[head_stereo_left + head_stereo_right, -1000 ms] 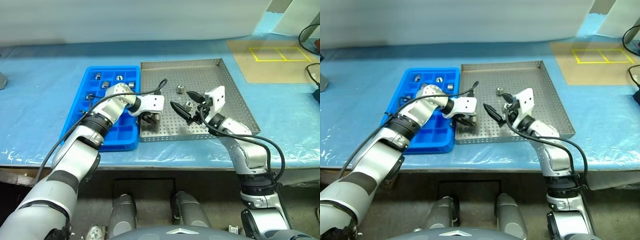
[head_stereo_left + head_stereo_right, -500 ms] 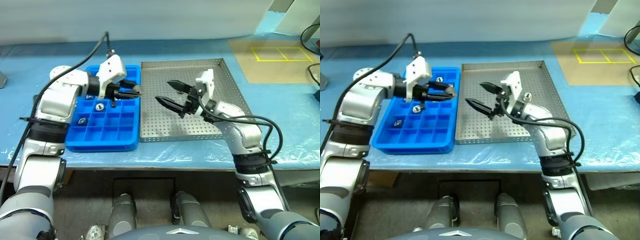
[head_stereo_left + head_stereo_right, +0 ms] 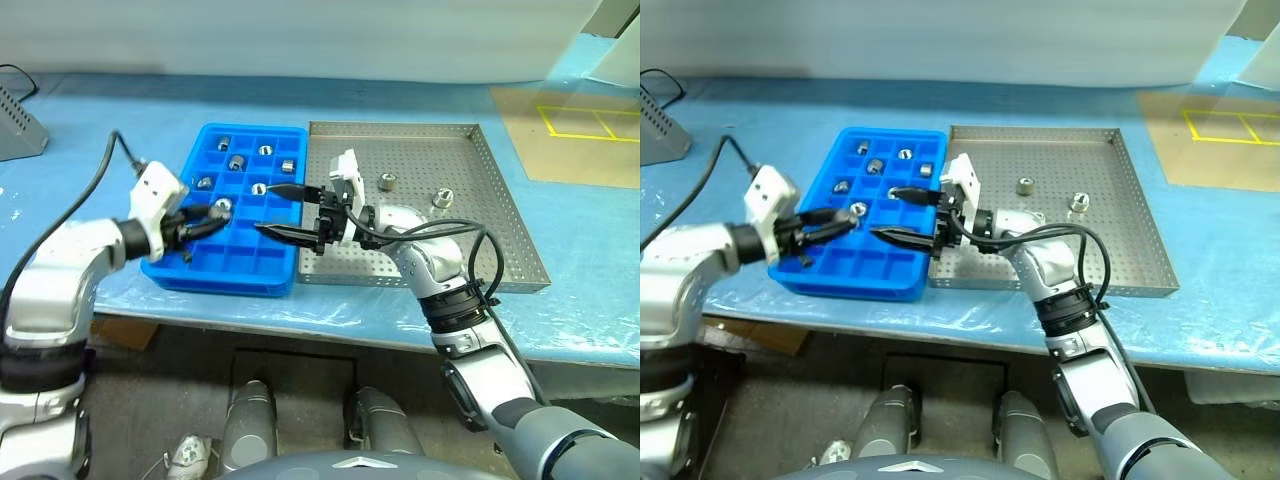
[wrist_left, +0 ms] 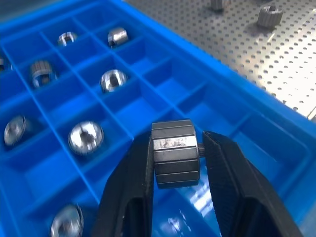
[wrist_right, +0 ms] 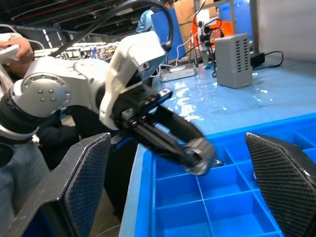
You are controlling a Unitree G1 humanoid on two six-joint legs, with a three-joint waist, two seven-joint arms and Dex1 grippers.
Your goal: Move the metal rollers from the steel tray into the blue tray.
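Steel tray (image 3: 500,262) holds two metal rollers (image 3: 387,182); the blue tray (image 3: 205,273) holds eight. Left gripper (image 4: 177,163) clamps a ninth roller (image 4: 174,153), while the right gripper (image 3: 282,209) stands spread wide.

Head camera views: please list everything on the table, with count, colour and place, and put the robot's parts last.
Bright blue plastic compartment tray: one, blue, just left of the steel tray.
Perforated silver steel tray: one, silver, mid-table.
Small grey metal rollers in the blue tray: at least eight, silver, mostly in far compartments.
Rollers in the steel tray: two, silver, far half, apart.
Grey slotted box: one, grey, far left.
Brown board with yellow taped squares: one, far right.
Table under light blue film: one.
Left pincer: black, shut on a ninth roller over the blue tray.
Right pincer: black, open, empty, above the blue tray's right side.
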